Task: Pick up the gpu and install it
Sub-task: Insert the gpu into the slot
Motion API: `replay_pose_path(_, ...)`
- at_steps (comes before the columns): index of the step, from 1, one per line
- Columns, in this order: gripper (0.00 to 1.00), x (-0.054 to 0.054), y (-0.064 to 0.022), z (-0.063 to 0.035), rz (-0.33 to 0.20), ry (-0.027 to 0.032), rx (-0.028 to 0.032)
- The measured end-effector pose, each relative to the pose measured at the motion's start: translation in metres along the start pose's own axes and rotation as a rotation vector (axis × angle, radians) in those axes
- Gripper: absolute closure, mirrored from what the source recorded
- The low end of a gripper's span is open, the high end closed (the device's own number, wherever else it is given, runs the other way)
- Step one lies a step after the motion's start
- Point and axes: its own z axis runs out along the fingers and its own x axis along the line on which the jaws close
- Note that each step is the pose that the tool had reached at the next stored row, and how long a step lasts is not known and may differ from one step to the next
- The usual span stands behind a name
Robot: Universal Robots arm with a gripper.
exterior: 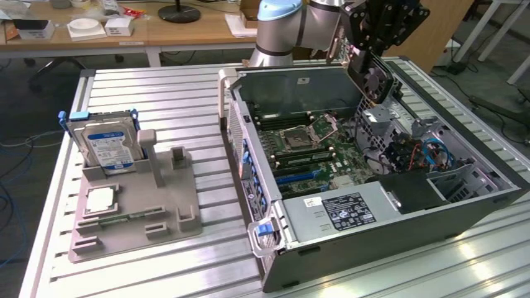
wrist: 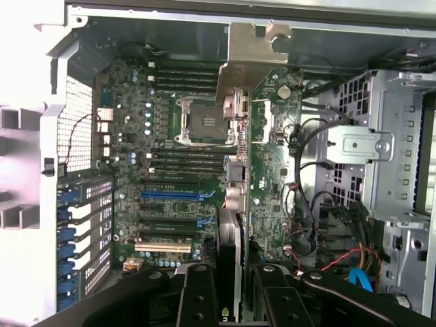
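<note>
My gripper [exterior: 383, 34] hangs above the far side of the open computer case [exterior: 373, 223], shut on the gpu [exterior: 370, 71]. The card is a dark one with a round fan, and it is held upright over the case's interior. In the wrist view the gpu [wrist: 234, 231] is seen edge-on between my two black fingers [wrist: 197, 296], its silvery bracket [wrist: 248, 61] pointing away from me. My gripper [wrist: 235, 303] is above the motherboard [wrist: 170, 157], clear of it. Below lie the blue expansion slot [wrist: 174, 194] and several dark slots.
A grey fixture [exterior: 133, 205] stands on the slatted metal table [exterior: 166, 87] at the exterior view's left, holding a hard drive [exterior: 103, 146] with a blue-white label. Inside the case are cables [wrist: 306, 204], a drive cage [wrist: 388, 136] and the power supply [exterior: 348, 211].
</note>
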Motion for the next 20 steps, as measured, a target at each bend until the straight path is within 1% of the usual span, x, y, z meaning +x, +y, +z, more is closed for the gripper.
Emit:
replay_pose_path(14, 0.73, 0.0000, -0.0001, 0.0011, -0.246, 0.0037, -0.0050)
replay_pose_path(20, 0.73, 0.0000, -0.0001, 0.0011, -0.284, 0.0043, -0.0058)
